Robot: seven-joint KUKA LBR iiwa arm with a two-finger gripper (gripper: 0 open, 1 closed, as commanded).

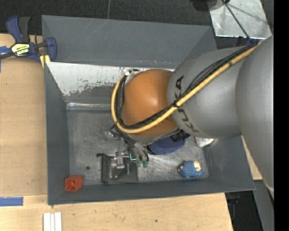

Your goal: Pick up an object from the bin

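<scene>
Claw (119,166) is down low on the bin floor (86,134), on the near-side half, pointing down into scuffed bare metal. Open or closed: can't tell from this angle, the black and silver hardware at the tip blends together. Can't tell either whether it has anything in its grasp. Directly above the claw in the picture sits the orange wrist cover (144,100), with a yellow cable (149,121) looped round its lower edge and running up and right along the grey arm (221,100). Closest loose item to the claw is a dark blue round thing (164,146), just right of the claw and slightly further back, partly tucked under the orange wrist cover; only its lower edge shows, so its exact shape is unclear. Claw is beside it, not over it; contact unclear. Further right of the claw, at about the same depth, lies a small blue-and-yellow lump (189,169), clear of the claw and near the front wall. Right of the claw and further back, past the dark blue round thing, a white piece (205,142) pokes out from under the arm; kind unclear. Well to the left of the claw and a bit nearer the front sits a small red block (73,183), alone in the corner of the bin (55,143), well apart from the claw.
</scene>
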